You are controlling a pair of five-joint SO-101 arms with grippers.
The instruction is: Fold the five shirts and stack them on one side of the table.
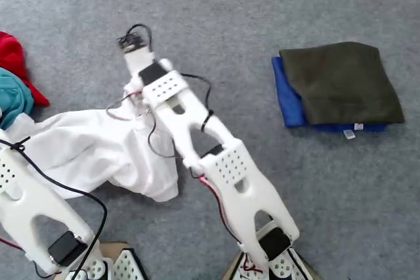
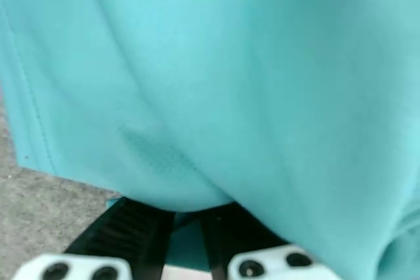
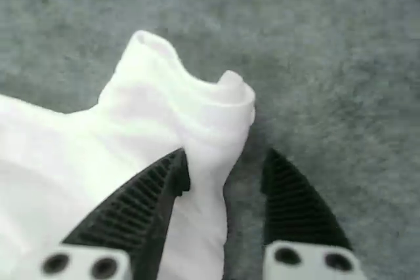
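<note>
My right gripper [image 3: 226,165] hangs, jaws apart, astride a bunched hem of the white shirt [image 1: 92,149], which lies crumpled near the table's [image 1: 262,18] left edge. It is limp, light cloth, so I'd pinch that doubled hem. The teal shirt [image 2: 262,83] smothers my left gripper [image 2: 187,221]; I cannot tell its grip.

Grey carpeted table [image 1: 223,14] surface
</note>
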